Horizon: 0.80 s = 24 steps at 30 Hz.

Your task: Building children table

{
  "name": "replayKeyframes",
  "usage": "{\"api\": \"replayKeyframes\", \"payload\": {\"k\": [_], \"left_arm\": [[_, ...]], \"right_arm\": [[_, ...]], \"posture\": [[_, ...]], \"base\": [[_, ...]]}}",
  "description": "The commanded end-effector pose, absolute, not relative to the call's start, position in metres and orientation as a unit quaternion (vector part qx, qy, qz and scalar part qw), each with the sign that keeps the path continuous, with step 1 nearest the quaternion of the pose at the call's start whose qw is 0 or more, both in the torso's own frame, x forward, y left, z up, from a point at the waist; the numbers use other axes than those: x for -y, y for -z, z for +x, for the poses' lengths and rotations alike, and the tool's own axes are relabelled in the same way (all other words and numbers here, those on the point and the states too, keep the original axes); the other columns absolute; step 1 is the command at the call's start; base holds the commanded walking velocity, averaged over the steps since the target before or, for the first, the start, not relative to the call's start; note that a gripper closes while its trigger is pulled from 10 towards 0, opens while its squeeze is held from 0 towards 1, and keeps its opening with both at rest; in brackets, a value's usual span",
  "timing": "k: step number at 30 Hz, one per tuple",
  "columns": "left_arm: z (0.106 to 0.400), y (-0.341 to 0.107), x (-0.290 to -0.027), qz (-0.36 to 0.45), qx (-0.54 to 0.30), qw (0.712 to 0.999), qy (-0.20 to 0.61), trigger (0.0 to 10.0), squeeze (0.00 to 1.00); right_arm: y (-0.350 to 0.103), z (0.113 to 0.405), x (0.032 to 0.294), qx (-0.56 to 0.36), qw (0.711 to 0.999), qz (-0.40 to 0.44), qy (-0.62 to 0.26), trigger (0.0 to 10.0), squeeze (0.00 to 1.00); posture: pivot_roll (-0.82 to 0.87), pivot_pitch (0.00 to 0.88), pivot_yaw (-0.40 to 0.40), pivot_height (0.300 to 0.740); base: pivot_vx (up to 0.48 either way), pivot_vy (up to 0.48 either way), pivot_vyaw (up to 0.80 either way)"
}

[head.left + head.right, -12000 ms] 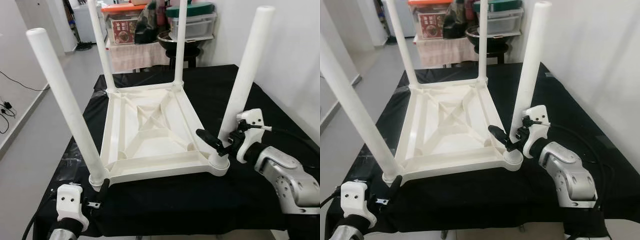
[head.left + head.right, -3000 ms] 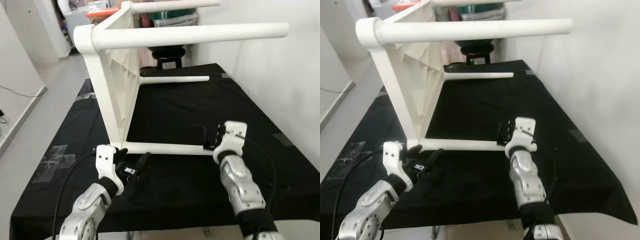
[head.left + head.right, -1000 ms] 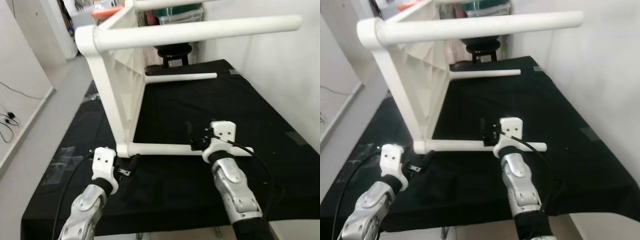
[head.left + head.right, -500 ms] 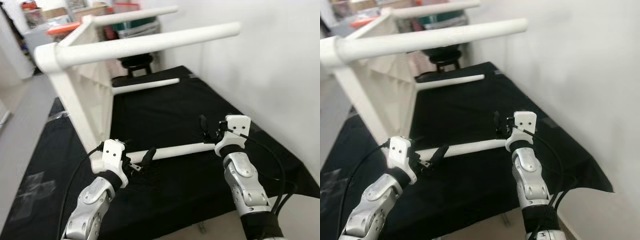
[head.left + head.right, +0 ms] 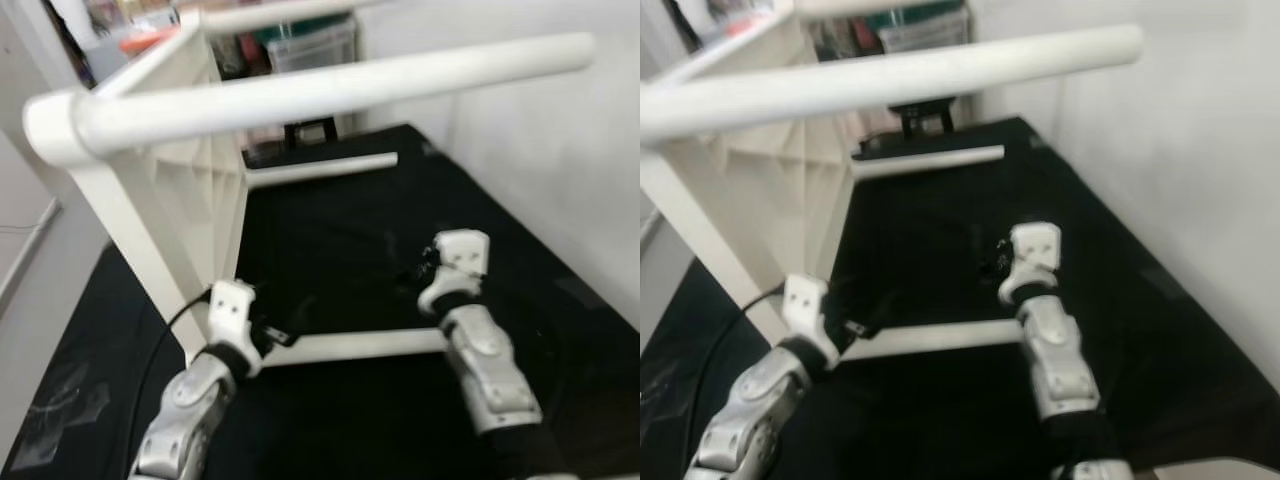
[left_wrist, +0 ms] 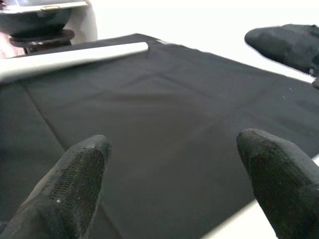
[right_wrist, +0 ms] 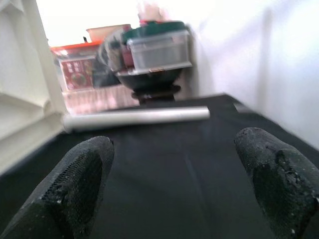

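The white children's table [image 5: 180,200] lay tipped on its side on the black-covered work surface [image 5: 340,240], occupying the upper left and centre of the left eye frame. Its top stood near vertical at left, and two legs ran across the upper frame toward the right. The nearest lower leg [image 5: 360,345] lay along the cloth at lower centre; the far lower leg [image 5: 320,170] lay above centre.

The left gripper [image 5: 275,335] sat at lower left, at the root end of the nearest lower leg. Its fingers [image 6: 79,174] stood wide apart in the left wrist view, gripping nothing, with a pale edge of the leg just beside one tip. The right gripper [image 5: 425,270] was at centre right, just above the free end of that leg. Its fingers [image 7: 84,169] were likewise spread wide and empty, aimed at the far lower leg.

In judgement, all four legs appeared fitted, and the step in hand was turning the table upright. The next move called for a secure hold on the frame or leg before tipping, since nothing was held.
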State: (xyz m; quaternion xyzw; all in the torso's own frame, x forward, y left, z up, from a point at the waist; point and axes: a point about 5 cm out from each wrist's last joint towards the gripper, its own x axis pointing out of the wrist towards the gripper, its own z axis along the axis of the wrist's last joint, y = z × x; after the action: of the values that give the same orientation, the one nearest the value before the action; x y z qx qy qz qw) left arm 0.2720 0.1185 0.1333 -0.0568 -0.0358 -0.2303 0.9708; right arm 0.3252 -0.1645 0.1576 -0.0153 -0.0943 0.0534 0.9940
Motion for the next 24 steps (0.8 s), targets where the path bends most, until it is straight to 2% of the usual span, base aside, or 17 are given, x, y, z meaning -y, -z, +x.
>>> {"api": "replayKeyframes", "payload": {"k": [1,5,6,16,24], "left_arm": [[0.271,-0.13,-0.128,-0.046,0.028,0.974,0.219,10.0,0.0],[0.268,-0.123,-0.125,-0.007,-0.002,0.979,0.204,10.0,0.0],[0.265,-0.121,-0.122,0.01,-0.014,0.979,0.202,0.0,0.0],[0.246,-0.119,-0.11,-0.007,-0.055,0.974,0.221,0.0,0.0],[0.243,-0.121,-0.107,-0.001,-0.055,0.972,0.229,0.0,0.0]], "right_arm": [[-0.156,0.326,0.151,0.089,0.994,-0.014,-0.069,10.0,0.0],[-0.154,0.326,0.156,0.083,0.994,-0.017,-0.069,10.0,0.0],[-0.155,0.325,0.159,0.084,0.994,-0.021,-0.072,10.0,0.0],[-0.171,0.318,0.186,0.116,0.985,-0.102,-0.082,10.0,0.0],[-0.171,0.312,0.189,0.116,0.982,-0.125,-0.085,10.0,0.0]], "posture": [[-0.05,0.0,0.092,0.74],[-0.06,0.0,0.099,0.74],[-0.06,0.0,0.1,0.74],[-0.07,0.0,0.107,0.74],[-0.08,0.0,0.112,0.74]], "base": [[0.0,0.0,0.0],[0.0,0.0,0.0],[0.0,0.0,0.0],[0.0,0.0,0.0],[0.0,0.0,0.0]]}}
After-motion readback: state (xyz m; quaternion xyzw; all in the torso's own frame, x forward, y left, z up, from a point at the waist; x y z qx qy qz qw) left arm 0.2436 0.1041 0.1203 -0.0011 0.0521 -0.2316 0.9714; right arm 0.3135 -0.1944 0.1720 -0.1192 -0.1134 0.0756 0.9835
